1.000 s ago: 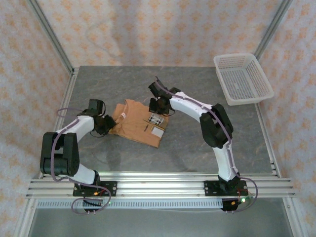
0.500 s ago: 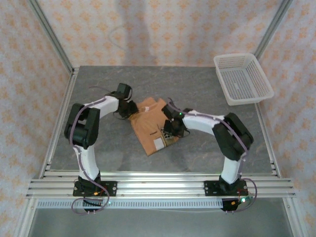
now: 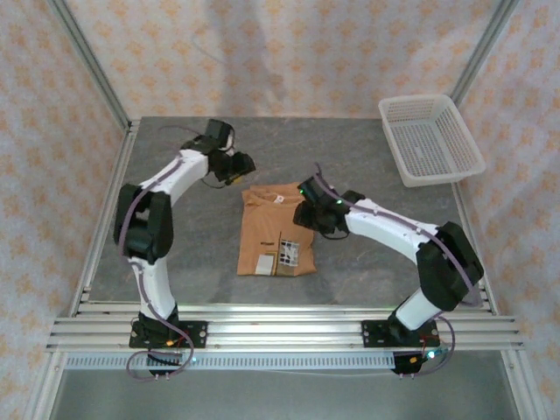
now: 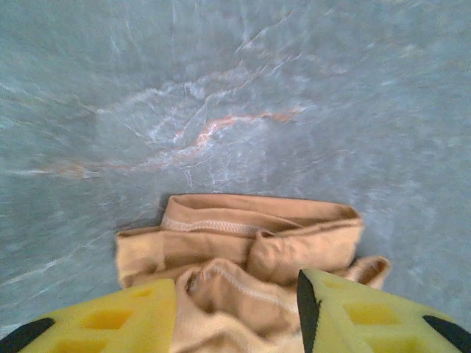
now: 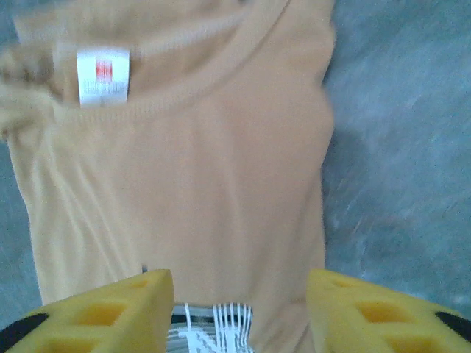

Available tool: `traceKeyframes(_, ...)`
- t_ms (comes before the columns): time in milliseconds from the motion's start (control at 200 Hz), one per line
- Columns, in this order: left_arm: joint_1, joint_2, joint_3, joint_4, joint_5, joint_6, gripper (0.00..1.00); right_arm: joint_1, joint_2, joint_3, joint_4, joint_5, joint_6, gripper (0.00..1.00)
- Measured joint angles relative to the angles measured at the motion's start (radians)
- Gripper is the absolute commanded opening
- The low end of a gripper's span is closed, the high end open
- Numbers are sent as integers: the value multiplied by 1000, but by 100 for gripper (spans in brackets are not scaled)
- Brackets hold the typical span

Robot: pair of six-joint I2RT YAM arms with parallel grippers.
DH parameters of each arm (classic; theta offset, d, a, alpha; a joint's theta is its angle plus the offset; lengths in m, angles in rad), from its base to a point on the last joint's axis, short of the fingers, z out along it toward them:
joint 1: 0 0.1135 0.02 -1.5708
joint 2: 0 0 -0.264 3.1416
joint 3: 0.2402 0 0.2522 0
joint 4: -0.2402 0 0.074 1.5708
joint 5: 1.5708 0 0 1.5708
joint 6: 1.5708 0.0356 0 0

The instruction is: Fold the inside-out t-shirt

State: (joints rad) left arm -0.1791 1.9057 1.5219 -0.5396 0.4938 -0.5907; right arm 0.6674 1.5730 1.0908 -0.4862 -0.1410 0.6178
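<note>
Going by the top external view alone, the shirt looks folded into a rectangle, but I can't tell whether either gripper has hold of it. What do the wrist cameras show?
Observer: In the right wrist view the right gripper has its jaws apart over the inside-out t-shirt, which lies flat with nothing pinched.
Operator: And the left one?
Observer: The left gripper is open too; its camera shows a bunched, layered edge of the cloth with a stitched seam.
Operator: Any tag at the collar?
Observer: A white neck label with reddish print, too blurred to read.
</note>
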Motion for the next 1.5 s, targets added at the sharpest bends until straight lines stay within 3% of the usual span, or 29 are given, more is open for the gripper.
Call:
traceKeyframes(190,115,-126,-98,4,114,44,58,-124,167,156,-10,-12,-140,59)
traceKeyframes(545,100,-103,-240,11,182,69,60,-145,399,346,-66,-31,-227,64)
traceKeyframes(836,100,-103,-257,40,200,68,60,-142,472,379,-81,-72,-215,63)
traceKeyframes(941,100,-103,-269,53,206,66,55,-138,485,389,-81,-89,-204,58)
traceKeyframes(1191,100,-99,-286,72,211,65,51,-100,486,433,-70,-107,-200,59)
traceKeyframes(1396,100,-73,-288,88,213,66,51,-92,518,451,-71,-85,-201,59)
traceKeyframes(1501,96,-66,-288,87,208,68,54,-93,539,451,-71,-67,-203,54)
